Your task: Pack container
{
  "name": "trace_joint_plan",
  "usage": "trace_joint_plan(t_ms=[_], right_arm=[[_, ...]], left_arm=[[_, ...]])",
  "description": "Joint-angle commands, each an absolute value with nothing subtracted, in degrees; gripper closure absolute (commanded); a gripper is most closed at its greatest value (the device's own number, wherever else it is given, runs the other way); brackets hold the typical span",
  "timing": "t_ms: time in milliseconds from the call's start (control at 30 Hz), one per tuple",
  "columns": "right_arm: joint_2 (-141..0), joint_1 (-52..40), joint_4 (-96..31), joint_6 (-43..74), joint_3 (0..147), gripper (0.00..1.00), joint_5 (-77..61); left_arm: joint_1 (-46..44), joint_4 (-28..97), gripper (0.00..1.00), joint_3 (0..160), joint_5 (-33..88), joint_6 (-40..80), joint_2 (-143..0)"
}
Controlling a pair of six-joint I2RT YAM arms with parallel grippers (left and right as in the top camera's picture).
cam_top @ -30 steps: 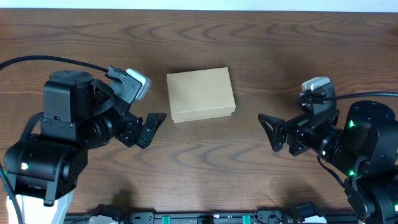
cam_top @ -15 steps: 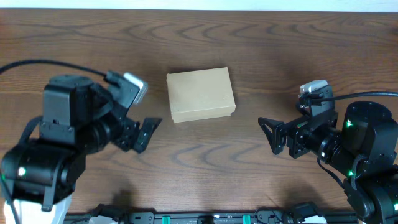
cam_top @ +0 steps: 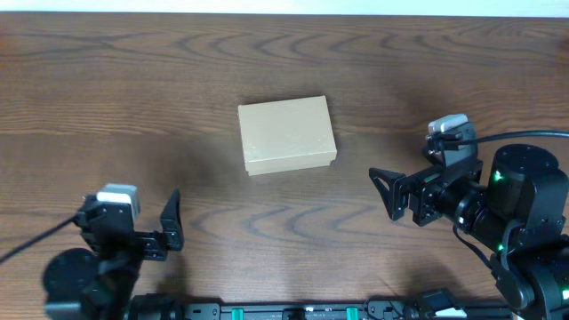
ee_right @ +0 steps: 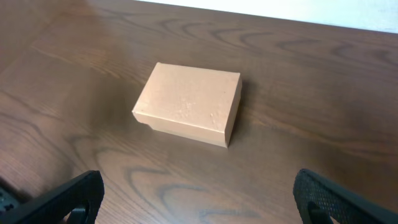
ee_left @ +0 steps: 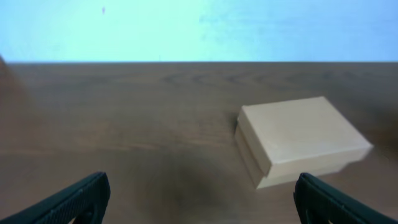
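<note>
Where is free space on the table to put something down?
The table is bare left of the box, behind it, and between it and the right tool. Tight only at the near corners, around the left tool and right tool.

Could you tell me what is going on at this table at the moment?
Two robot arms are set up to pack the container, a closed tan box lying mid-table. Neither arm is touching it: the left gripper sits open near the front edge, and the right gripper, also open, points toward the box from its right side.
</note>
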State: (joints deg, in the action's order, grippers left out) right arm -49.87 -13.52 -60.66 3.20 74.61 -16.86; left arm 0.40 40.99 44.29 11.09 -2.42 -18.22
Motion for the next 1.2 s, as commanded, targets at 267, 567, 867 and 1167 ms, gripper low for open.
trace_joint_plan(t_ms=[267, 567, 867, 1167], right_arm=[[-49.82, -14.00, -60.77, 2.92, 74.46, 0.01, -16.49], [-49.82, -14.00, -60.77, 2.92, 74.46, 0.01, -16.49], [-49.82, -14.00, -60.77, 2.92, 74.46, 0.01, -16.49], [-49.82, -14.00, -60.77, 2.92, 74.46, 0.01, -16.49]], left_arm=[[1.98, 25.43, 0.05, 16.69, 11.92, 5.48, -4.32], [1.96, 22.02, 0.05, 10.04, 12.05, 7.38, -0.19], [1.85, 21.82, 0.05, 6.48, 11.94, 7.86, -0.36], [1.85, 21.82, 0.05, 6.48, 11.84, 7.88, -0.36]])
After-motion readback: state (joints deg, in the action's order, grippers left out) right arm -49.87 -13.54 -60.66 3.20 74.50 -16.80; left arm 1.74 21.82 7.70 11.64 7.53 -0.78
